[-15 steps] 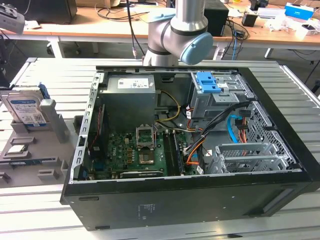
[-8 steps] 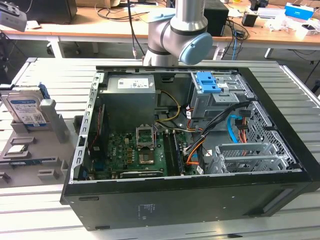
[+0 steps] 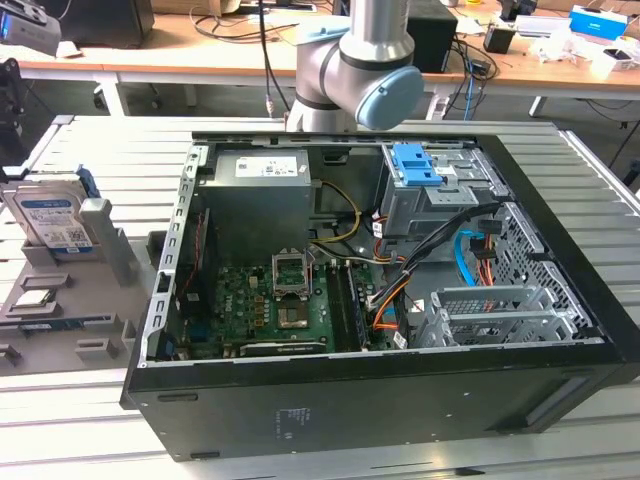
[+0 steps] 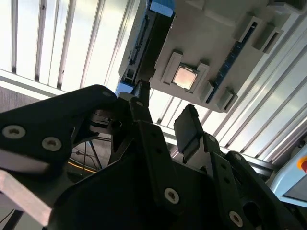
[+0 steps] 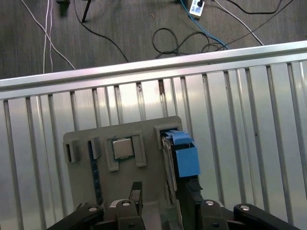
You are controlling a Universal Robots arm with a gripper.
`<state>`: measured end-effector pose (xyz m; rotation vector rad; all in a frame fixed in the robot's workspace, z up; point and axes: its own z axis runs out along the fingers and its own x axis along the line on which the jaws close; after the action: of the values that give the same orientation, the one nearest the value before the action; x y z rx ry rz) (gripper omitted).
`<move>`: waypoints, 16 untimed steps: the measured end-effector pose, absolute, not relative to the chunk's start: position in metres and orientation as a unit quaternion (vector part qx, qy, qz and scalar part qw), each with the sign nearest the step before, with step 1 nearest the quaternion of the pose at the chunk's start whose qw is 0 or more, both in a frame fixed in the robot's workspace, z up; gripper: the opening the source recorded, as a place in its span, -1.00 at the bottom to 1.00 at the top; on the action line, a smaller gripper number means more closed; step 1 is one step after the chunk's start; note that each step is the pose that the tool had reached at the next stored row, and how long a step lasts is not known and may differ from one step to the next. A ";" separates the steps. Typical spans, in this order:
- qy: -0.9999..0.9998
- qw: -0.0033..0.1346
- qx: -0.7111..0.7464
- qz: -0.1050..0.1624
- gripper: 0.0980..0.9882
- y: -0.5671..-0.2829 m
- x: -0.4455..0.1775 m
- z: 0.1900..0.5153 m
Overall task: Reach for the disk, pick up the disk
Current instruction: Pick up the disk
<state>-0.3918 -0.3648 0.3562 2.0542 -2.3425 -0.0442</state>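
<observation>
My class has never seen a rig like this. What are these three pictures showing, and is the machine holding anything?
The machine is a robot arm with a gripper. The exterior view comes from a camera off the arm; both wrist views come from cameras riding on it. On the slatted metal table stand an open computer case and a grey holder. The disk stands on edge in that holder, beside a processor chip. The gripper is open, near the disk, holding nothing.

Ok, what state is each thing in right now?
Gripper: fingers open, empty.
Disk: upright on edge in the grey holder, free of the fingers.
Computer case: side open, insides exposed.
Chip: flat in its holder recess.
</observation>
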 end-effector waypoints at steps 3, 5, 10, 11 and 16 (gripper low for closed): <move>-0.752 0.013 0.659 -0.014 -0.14 -0.362 -0.392 0.354; -0.752 0.013 0.659 -0.014 -0.14 -0.359 -0.392 0.352; -0.750 0.013 0.662 -0.014 -0.14 -0.350 -0.396 0.348; -0.749 0.013 0.662 -0.014 -0.14 -0.349 -0.397 0.347; -0.744 0.013 0.668 -0.014 -0.14 -0.343 -0.404 0.336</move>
<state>-0.4043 -0.3426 0.3358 2.0810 -2.3183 -0.0436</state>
